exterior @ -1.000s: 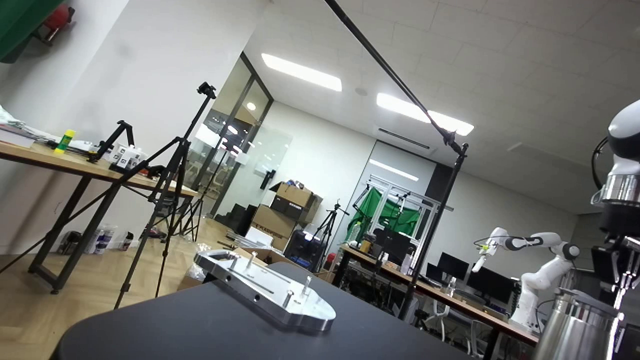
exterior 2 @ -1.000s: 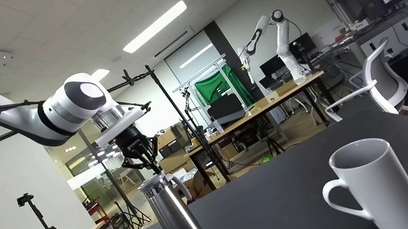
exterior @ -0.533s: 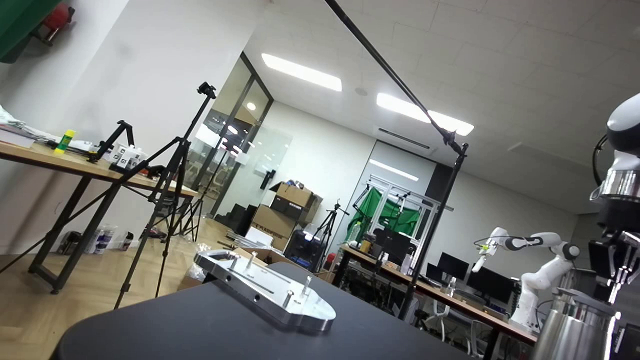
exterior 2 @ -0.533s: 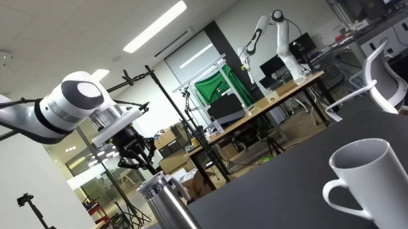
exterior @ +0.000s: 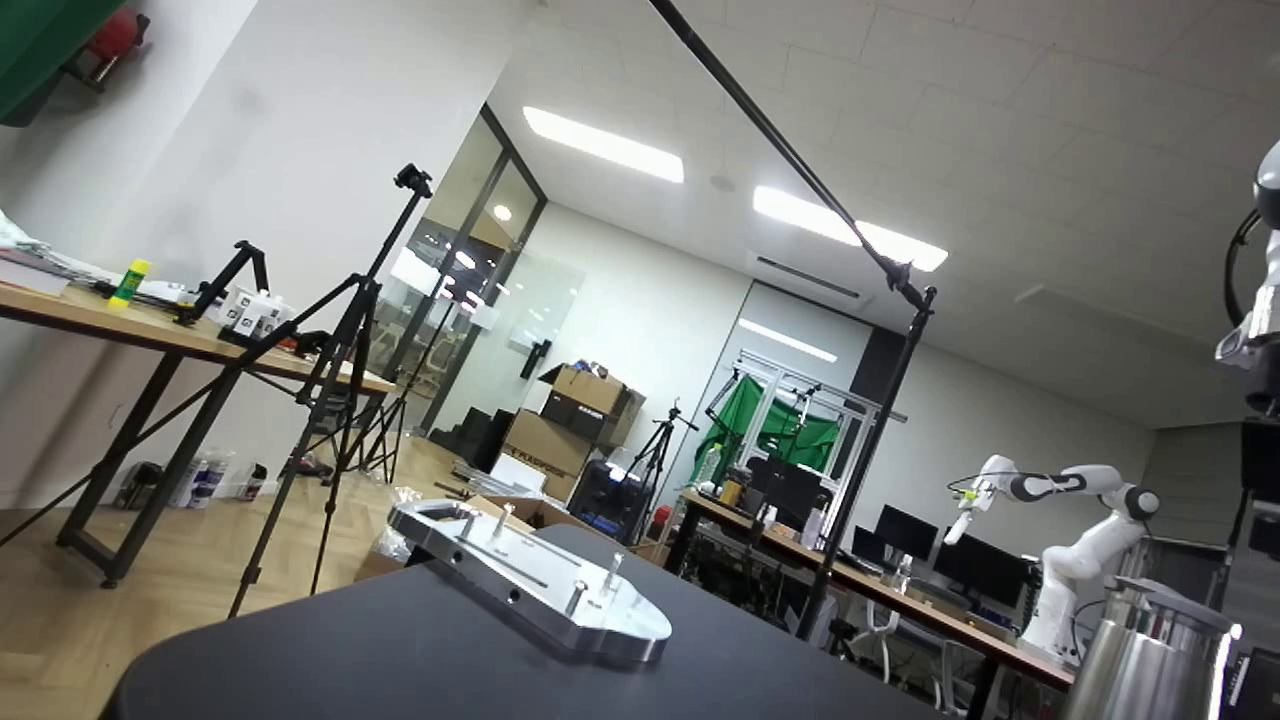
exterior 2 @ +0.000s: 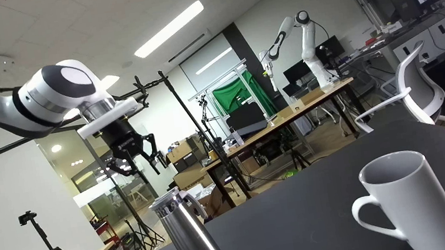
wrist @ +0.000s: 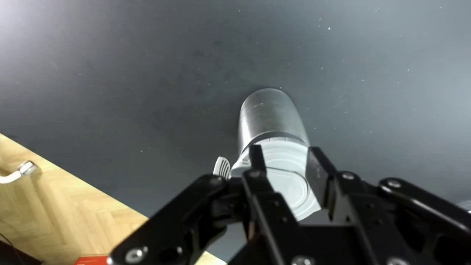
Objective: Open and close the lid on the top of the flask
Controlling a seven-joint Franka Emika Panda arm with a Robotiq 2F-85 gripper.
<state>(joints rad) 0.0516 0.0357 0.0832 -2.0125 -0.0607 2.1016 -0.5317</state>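
The flask (exterior 2: 190,241), a shiny silvery-grey metal cylinder with a side handle, stands upright on the dark table. It also shows at the right edge in an exterior view (exterior: 1145,665) and below the jaws in the wrist view (wrist: 270,114). Its round grey lid (exterior 2: 166,198) sits flat on top. In the wrist view the lid (wrist: 287,184) shows an oval panel lying level, partly hidden by the fingers. My gripper (exterior 2: 157,186) is above the lid, apart from it. In the wrist view its fingers (wrist: 285,149) are spread with nothing between them.
A white mug (exterior 2: 408,199) stands on the dark table (exterior 2: 296,227) some way from the flask. A long flat grey-white device (exterior: 540,580) with upright pins lies near the table's edge. Tripods and boxes stand beyond the table.
My gripper has risen and moved back from the flask's top, and its fingers, close together before, are now apart. The flask and lid look unmoved over the last half second.
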